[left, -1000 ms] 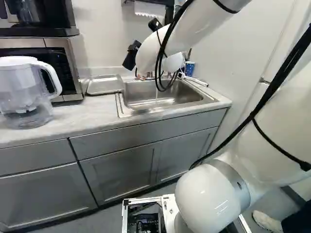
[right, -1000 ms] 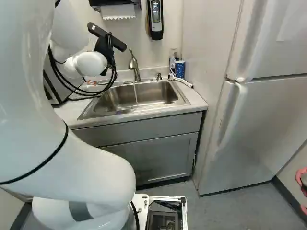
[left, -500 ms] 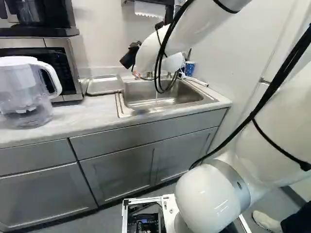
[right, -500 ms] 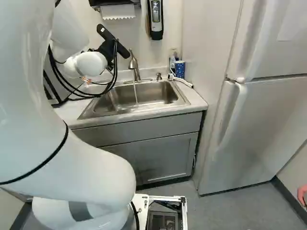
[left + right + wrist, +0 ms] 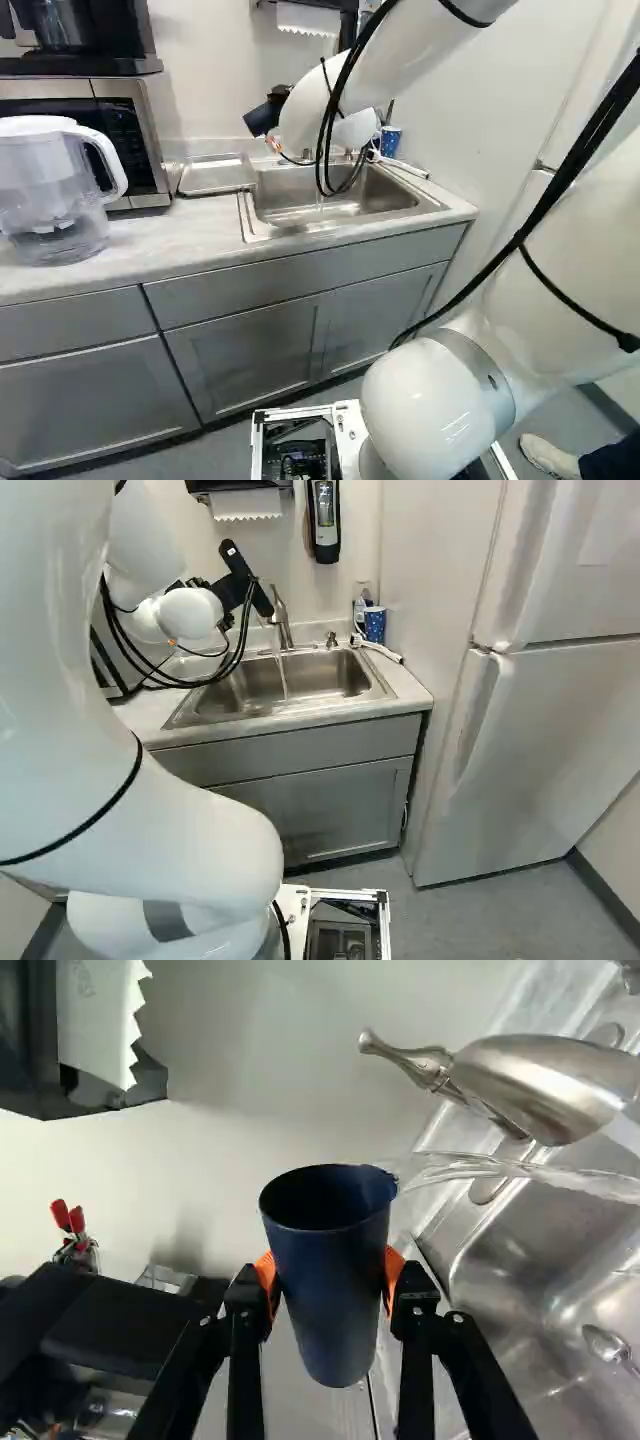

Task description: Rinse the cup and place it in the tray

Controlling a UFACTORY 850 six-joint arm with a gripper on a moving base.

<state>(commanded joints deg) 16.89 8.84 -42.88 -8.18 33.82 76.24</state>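
- Wrist view: the fingers (image 5: 415, 1310) were closed on the navy cup (image 5: 332, 1280), one orange pad pressed to either side. Its mouth reached past their tips, its base lying back between them.
- Also there, the faucet (image 5: 545, 1080) and the sink (image 5: 520, 1290) lay to one side of the cup, beyond the same finger. The stream (image 5: 510, 1167) seemed to meet the rim on that side; whether any went in, I could not tell.
- The relation that mattered: the cup's long axis ran roughly across the stream, so I took the cup to be lying near level. Rinsing inside would need the mouth brought round to the water; going too far could splash the surface (image 5: 150, 235).
- Left base view: the arm (image 5: 440, 40) came in from the right and ended upper middle, over the back of the sink's left end. The tray (image 5: 217, 174) lay left of centre, between microwave (image 5: 155, 140) and sink, and nearer the wrist than the pitcher (image 5: 50, 190) was. Placing looked like a short leftward move, once rinsed.
- Right base view: the arm filled the left of the frame, its dark end upper left, beside the faucet; water fell into the sink. The cup could not be made out there.
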